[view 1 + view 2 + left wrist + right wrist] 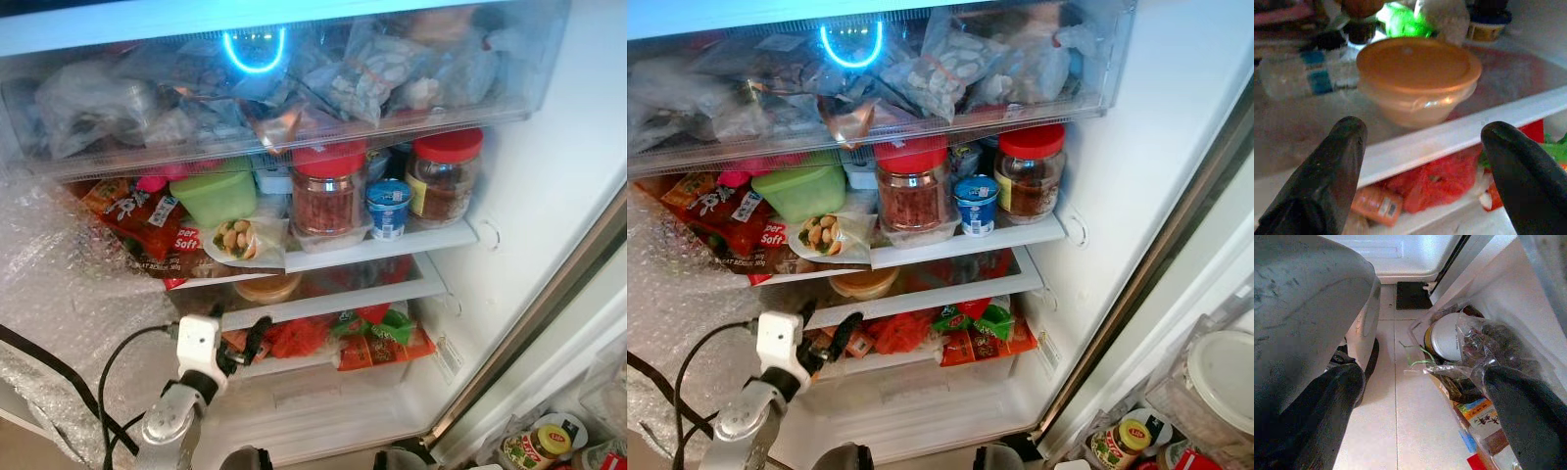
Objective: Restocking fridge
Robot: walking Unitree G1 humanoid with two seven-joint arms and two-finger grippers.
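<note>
Black fingers (pixel 1317 181) of the left gripper (pixel 1422 171) sit closest to the wrist cam, spread wide w/ nothing between them, aimed at the orange lidded tub (pixel 1418 81) on the fridge's 2nd shelf (pixel 1459 132). From the head cam the left gripper (pixel 257 340) hovers just outside that shelf's front edge, at approx 7 o'clock from the tub (pixel 266 286), not touching. Right gripper (pixel 1425 416) hangs idle by the floor, fingers apart, empty, near bags in the door bin (pixel 1474 362). Step in hand, as I read it: reach in for, or just let go of, the tub; can't tell which. To do it well: keep fingers level w/ the tub's wall below the lid rim, come straight in over the shelf lip, avoid the plastic bottle (pixel 1308 78) lying beside it at 9 o'clock. Tub stands upright, lid up; round, so no real long axis, vertical axis only. Upper shelf is crowded w/ red-lid jars (pixel 328 191), so little headroom.
</note>
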